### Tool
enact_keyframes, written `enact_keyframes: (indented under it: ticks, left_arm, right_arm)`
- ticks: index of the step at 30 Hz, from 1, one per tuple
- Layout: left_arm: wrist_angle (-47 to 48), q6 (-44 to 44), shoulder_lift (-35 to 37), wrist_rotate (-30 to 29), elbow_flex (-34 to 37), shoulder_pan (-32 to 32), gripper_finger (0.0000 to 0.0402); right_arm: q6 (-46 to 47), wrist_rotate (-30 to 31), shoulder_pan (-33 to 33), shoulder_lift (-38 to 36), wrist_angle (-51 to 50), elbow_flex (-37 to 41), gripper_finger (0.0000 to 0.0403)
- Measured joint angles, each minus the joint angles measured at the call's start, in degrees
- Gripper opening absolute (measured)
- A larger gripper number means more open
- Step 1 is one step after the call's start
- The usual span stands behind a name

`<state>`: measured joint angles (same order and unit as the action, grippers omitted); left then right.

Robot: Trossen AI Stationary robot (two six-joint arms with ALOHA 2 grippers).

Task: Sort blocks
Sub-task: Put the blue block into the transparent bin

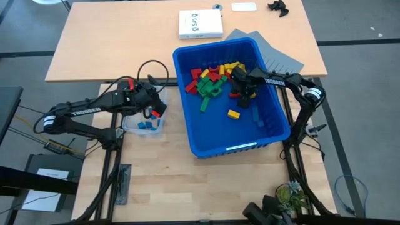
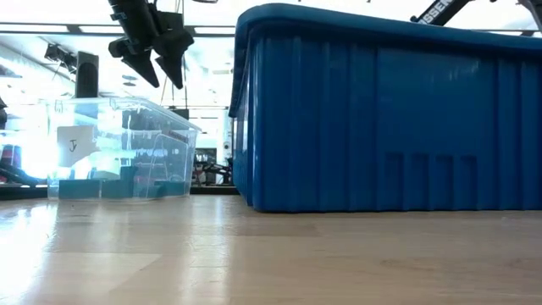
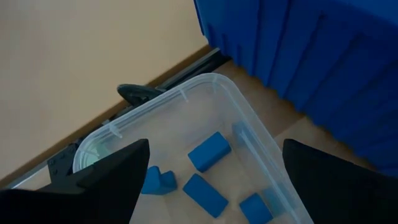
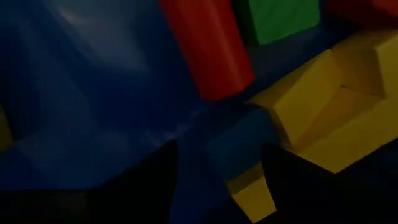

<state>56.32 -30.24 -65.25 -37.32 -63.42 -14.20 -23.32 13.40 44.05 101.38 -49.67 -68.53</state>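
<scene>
Now right gripper [image 4: 214, 180] down in blue bin [image 1: 275, 125], fingers parted astride blue block [image 4: 239, 146]; red block [image 4: 208, 46] at twelve o'clock.

Red block [image 4: 211, 50], green block [image 4: 277, 18], yellow blocks [image 4: 329, 109] on blue floor [image 4: 87, 93].

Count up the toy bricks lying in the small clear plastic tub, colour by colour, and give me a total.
Blue plastic toy bricks: 4
Any other colour: 0
Total showing in the small clear plastic tub: 4, though parts of the tub's floor are hidden from view.
</scene>
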Motion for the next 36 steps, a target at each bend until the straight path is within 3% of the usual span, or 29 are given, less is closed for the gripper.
enact_keyframes:
  ticks: [7, 16, 20, 26, 36]
  left_arm:
    - [-2.89, 1.56, 0.00, 0.02, 0.00, 0.00, 0.0378]
    - [-2.98, 1.53, 0.00, 0.04, 0.00, 0.04, 0.0378]
    - [-3.00, 1.57, 0.00, 0.02, 0.00, 0.04, 0.0378]
    - [-3.16, 1.64, 0.00, 0.02, 0.00, 0.04, 0.0378]
    - [-3.31, 1.55, 0.00, 0.02, 0.00, 0.04, 0.0378]
  right_arm:
    - [0.67, -4.27, 0.57, 2.21, 2.02, 0.07, 0.0228]
    - [6.46, -18.02, -0.57, 1.08, 1.80, 0.13, 0.0228]
    - [6.89, -17.55, -1.58, -1.60, 0.73, 0.12, 0.0228]
    - [2.09, -11.59, -1.60, -3.51, -2.39, 0.07, 0.0228]
    - [16.58, -13.23, -1.59, -3.51, -4.01, 0.07, 0.0228]
